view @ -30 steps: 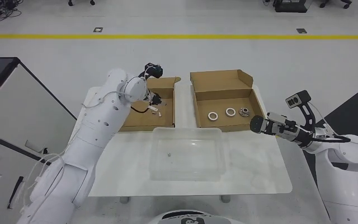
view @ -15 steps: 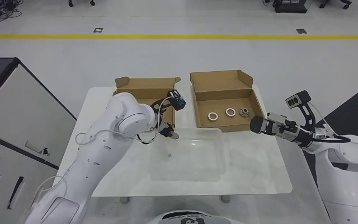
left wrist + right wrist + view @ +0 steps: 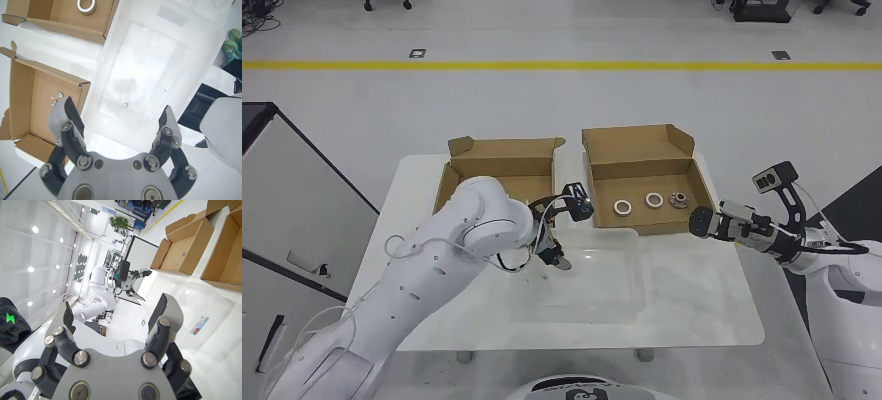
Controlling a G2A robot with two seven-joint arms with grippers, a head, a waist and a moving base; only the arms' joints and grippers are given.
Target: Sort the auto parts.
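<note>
- Left gripper (image 3: 117, 105), fingers apart, hangs over the clear bin (image 3: 151, 62); its lone bolt (image 3: 125, 105) lies just ahead, between them.
- Right gripper (image 3: 115, 299), fingers apart, sits outside the bin, farther off.

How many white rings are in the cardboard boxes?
2. Both lie in the box beside the right arm: the first ring, then the second ring next to a dark metal part. The left arm covers part of the other box.
</note>
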